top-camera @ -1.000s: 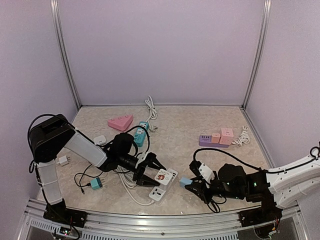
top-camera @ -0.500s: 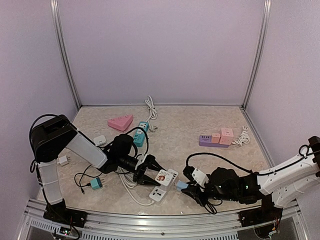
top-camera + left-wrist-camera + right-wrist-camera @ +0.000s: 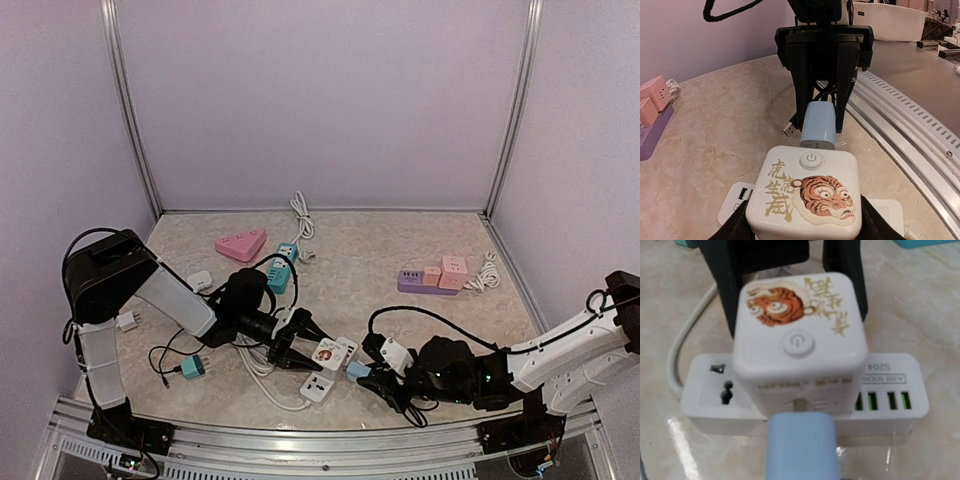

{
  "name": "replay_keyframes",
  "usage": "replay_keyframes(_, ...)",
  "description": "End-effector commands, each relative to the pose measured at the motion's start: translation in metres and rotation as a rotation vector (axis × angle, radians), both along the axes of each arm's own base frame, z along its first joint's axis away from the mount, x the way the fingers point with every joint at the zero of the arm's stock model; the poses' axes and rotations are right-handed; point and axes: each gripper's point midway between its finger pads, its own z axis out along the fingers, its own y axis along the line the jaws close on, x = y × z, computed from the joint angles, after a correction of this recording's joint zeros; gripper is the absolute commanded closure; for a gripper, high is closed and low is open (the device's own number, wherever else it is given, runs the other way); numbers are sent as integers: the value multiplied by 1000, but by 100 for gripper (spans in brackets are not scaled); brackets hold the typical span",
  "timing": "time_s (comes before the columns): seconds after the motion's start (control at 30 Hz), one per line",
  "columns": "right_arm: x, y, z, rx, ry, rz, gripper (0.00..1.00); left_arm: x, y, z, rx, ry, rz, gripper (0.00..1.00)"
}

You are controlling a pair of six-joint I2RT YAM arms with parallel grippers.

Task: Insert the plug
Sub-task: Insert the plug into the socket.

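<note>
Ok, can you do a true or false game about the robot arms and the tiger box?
1. The left gripper has its jaws around the white cube socket with a tiger picture. True.
2. The right gripper carries a red plug. False: it grips a light blue plug.
3. The cube has a round power button on top. True.
4. A flat white power strip lies under the cube. True.
5. The pink triangular power strip touches the tiger cube. False: it lies apart, farther back on the table.
</note>
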Motion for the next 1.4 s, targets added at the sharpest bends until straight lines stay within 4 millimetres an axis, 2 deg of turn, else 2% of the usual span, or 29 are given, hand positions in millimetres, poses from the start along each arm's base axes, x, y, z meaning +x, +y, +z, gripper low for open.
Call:
replay_keyframes(0.0,7,-2,-2,29,0,-40,100,5,1,-27,86,52,58,100)
replay_keyframes(0.17,10,-10,-4,51,2,-75,100,4,0,-27,85,52,57,100)
replay_keyframes(0.33,11,-7,2,90,-5,-73,100,4,-3,-26,78,52,54,100)
replay_keyframes(0.5,9,-1,-3,98,11,-59,100,5,-8,-25,75,61,55,100)
replay_keyframes(0.67,13,-4,-4,99,6,-78,100,4,-8,-25,73,67,53,100)
replay_keyframes(0.93,15,-13,11,169,-25,-86,100,6,-7,-29,89,82,59,100)
replay_keyframes(1.2,12,-4,-1,182,-40,-42,100,6,-9,-30,85,82,44,100)
replay_keyframes(1.37,15,-7,-2,188,-33,-60,100,6,-9,-30,84,83,46,100)
